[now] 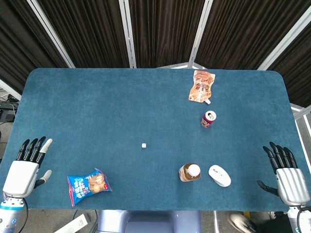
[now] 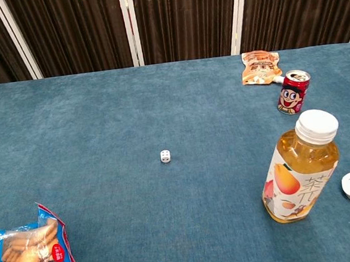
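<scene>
Snack bag point(image 1: 89, 184): near left on tabletop point(image 1: 121, 107), close to left hand point(image 1: 26, 165). Both hands spread, empty; right hand point(image 1: 286, 170) near mouse point(image 1: 219, 175). Grasp bag gently, from above.

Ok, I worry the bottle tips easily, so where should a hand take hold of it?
Probably around the body of the bottle, below the white cap, coming from the side with the right hand. It stands upright, tall and round; the mouse lies close on its right, so approach carefully.
</scene>
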`<state>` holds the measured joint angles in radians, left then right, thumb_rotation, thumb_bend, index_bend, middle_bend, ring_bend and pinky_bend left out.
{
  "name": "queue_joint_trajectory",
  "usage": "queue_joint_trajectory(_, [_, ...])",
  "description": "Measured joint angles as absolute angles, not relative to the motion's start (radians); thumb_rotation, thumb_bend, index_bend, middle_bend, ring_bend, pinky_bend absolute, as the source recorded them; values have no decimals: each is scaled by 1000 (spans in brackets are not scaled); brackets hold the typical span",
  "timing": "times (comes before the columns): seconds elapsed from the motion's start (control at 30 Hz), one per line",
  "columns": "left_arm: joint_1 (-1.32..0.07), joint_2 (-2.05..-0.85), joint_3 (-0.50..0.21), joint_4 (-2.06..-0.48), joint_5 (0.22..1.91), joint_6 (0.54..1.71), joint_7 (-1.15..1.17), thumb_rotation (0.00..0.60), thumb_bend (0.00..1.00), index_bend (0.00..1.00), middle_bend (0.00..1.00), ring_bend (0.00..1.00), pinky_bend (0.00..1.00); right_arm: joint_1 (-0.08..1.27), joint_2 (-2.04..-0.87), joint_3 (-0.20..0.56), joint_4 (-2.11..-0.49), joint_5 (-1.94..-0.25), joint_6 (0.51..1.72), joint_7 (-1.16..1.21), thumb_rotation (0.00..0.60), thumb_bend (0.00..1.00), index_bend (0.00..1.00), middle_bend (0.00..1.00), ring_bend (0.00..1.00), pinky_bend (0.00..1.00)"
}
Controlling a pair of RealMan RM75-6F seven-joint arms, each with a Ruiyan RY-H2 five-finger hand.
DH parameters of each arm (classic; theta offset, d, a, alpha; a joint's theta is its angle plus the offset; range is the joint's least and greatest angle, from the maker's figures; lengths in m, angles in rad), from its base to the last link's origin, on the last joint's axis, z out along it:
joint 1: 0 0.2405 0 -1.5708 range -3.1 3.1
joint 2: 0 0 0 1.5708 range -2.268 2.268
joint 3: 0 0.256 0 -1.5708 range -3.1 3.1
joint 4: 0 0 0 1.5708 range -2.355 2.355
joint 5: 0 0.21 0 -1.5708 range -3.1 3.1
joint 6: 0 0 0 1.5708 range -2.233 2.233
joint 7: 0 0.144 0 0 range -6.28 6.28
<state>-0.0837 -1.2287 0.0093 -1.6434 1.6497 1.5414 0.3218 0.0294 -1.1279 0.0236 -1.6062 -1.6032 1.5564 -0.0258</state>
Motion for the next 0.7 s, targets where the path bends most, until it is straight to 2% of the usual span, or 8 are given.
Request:
queue_joint_trajectory(0.53, [-121, -1235, -8, -1636, 1631, 1483, 336, 600, 262, 0, 0, 0, 13, 38, -1127, 35, -1613, -1586, 1544, -24, 600, 5, 63, 0, 0, 0])
queue_joint_trajectory(0.57, [-129, -1237, -13, -1634, 1630, 1477, 343, 600, 266, 0, 4, 8, 67, 38, -1127, 36, -1613, -1584, 1542, -25, 600, 5, 63, 0, 0, 0])
queue_joint_trajectory(0.6, [-141, -1240, -20, -1632, 1630, 1466, 353, 600, 279, 0, 54, 62, 162, 39, -1127, 38, -1612, -1581, 1541, -25, 600, 5, 63, 0, 0, 0])
queue_joint_trajectory(0.63, [-152, -1243, -26, -1631, 1630, 1456, 361, 600, 313, 0, 158, 161, 291, 40, -1127, 39, -1612, -1578, 1540, -24, 600, 4, 62, 0, 0, 0])
queue_joint_trajectory(0.67, [-163, -1246, -32, -1629, 1631, 1446, 367, 600, 344, 0, 251, 246, 370, 40, -1127, 41, -1612, -1575, 1540, -23, 600, 4, 62, 0, 0, 0])
queue_joint_trajectory(0.7, [-178, -1250, -39, -1627, 1632, 1433, 375, 600, 402, 0, 408, 379, 474, 41, -1127, 42, -1612, -1574, 1539, -22, 600, 5, 62, 0, 0, 0])
